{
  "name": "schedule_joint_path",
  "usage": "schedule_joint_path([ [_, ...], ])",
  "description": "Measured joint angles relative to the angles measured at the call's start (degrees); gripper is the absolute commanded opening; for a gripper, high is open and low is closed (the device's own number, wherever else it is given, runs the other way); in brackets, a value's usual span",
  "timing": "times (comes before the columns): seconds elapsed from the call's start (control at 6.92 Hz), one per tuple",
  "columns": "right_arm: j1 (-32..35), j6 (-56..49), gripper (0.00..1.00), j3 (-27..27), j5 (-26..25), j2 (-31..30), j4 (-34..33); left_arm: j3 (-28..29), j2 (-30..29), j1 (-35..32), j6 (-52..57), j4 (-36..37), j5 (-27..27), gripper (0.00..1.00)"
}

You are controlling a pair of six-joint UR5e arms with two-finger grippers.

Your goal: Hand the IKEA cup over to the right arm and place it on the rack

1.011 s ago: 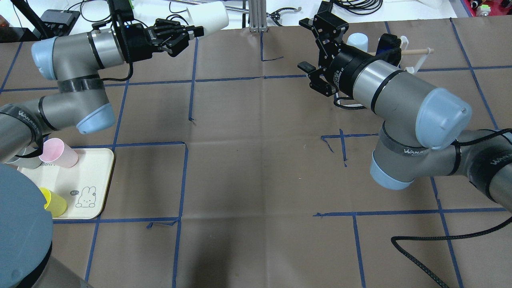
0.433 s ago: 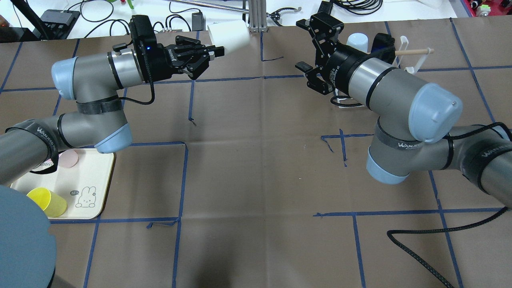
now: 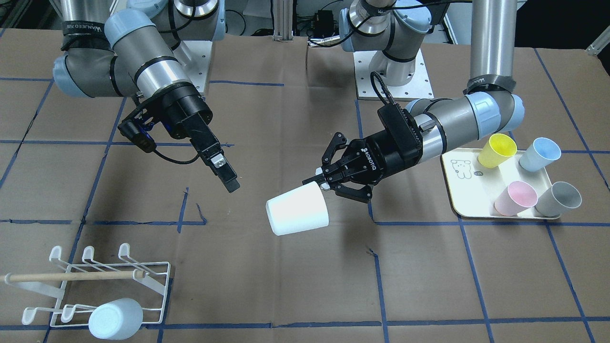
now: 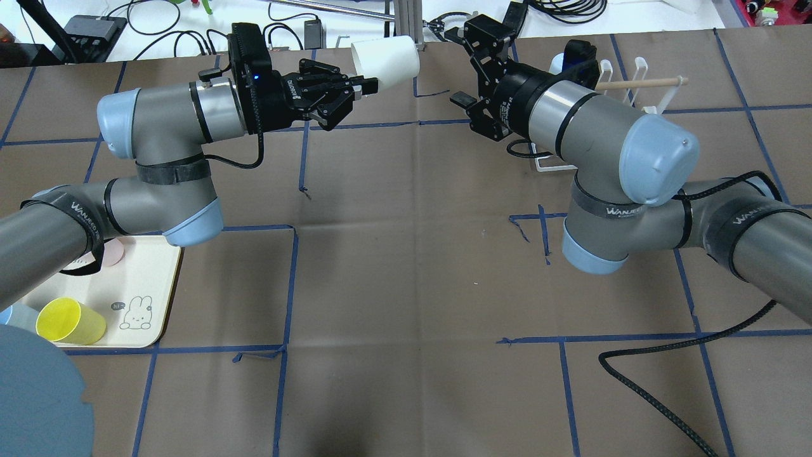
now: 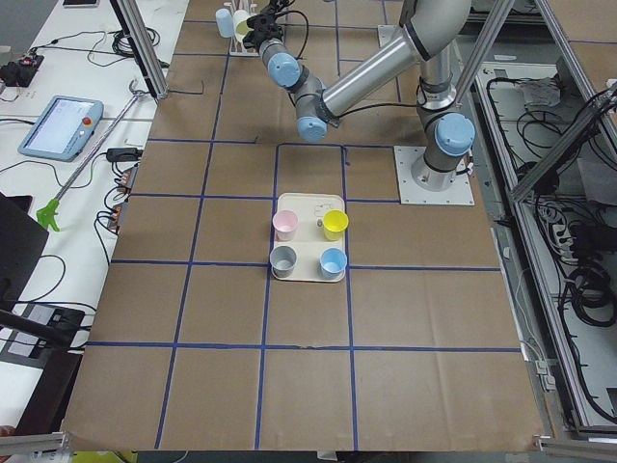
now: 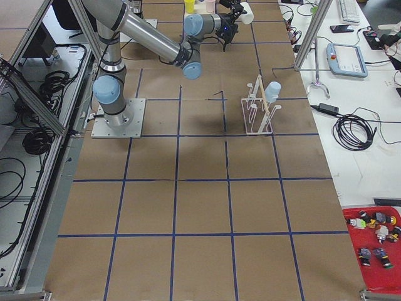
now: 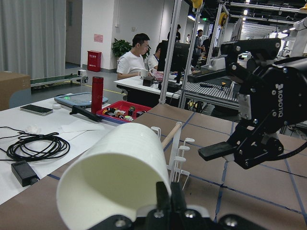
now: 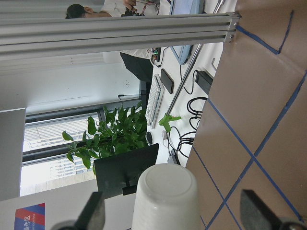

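My left gripper [image 4: 365,87] is shut on the rim of a white cup [image 4: 384,60] and holds it sideways above the table's far middle. It shows too in the front view, the left gripper [image 3: 324,183] with the cup [image 3: 298,215]. My right gripper [image 4: 466,63] is open and empty, a short gap to the right of the cup, facing its base. In the right wrist view the cup's base [image 8: 165,196] sits between the spread fingers [image 8: 93,213]. The white wire rack [image 3: 95,281] stands behind the right arm and carries a pale cup [image 3: 116,318].
A cream tray [image 3: 476,190] on my left side holds a yellow cup [image 3: 497,150], a blue cup [image 3: 540,154], a pink cup [image 3: 515,197] and a grey cup [image 3: 558,199]. A black hose [image 4: 647,393] hangs from my right arm at the near right.
My left arm has carried the white cup to the right, toward the middle. My right gripper has moved left toward the cup and stayed open.
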Motion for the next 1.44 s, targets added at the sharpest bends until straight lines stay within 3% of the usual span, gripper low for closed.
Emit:
schedule_joint_path([
  [0.72, 6.2, 4.1, 0.99, -4.0, -6.4, 2.6, 3.2, 0.0, 0.0, 0.0, -0.1, 0.2, 0.0, 0.08],
  [1.44, 7.9, 6.0, 0.99, -10.5, -7.2, 8.2, 3.4, 0.0, 0.0, 0.0, -0.1, 0.1, 0.0, 0.09],
])
